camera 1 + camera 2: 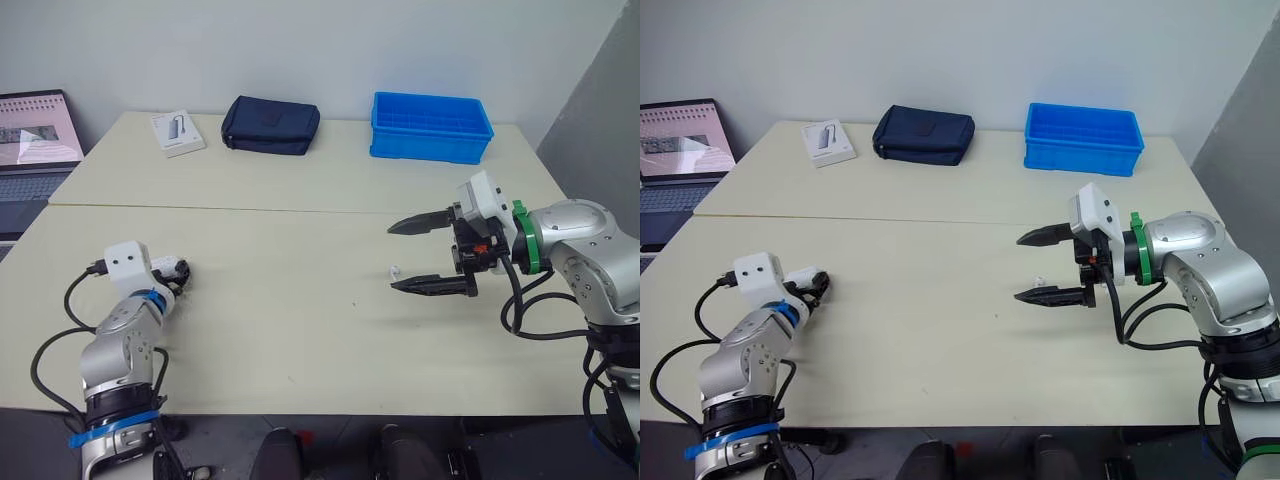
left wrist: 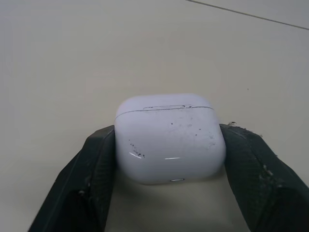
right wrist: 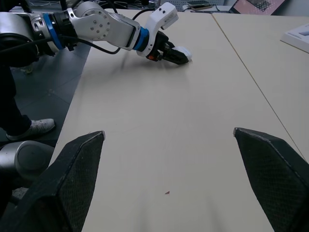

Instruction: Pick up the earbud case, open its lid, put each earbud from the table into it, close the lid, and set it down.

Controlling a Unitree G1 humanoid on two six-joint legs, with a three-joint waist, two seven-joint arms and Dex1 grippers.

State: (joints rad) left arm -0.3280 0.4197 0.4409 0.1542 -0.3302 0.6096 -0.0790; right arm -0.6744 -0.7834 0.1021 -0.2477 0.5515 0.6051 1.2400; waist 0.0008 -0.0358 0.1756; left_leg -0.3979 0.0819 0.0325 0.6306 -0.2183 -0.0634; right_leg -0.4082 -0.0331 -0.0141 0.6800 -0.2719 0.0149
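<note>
On the table's left: left gripper clasped the closed earbud case.
Right gripper: splayed wide near one earbud.

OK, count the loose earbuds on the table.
1: a small white earbud lies on the beige table by the open fingers of the right gripper. Another may be hidden.

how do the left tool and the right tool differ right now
The left tool is shut on the white earbud case; the right tool stands wide open and holds nothing. The left tool sits low by the table near its left side; the right tool points inward from the right side. Both have two black fingers.
</note>
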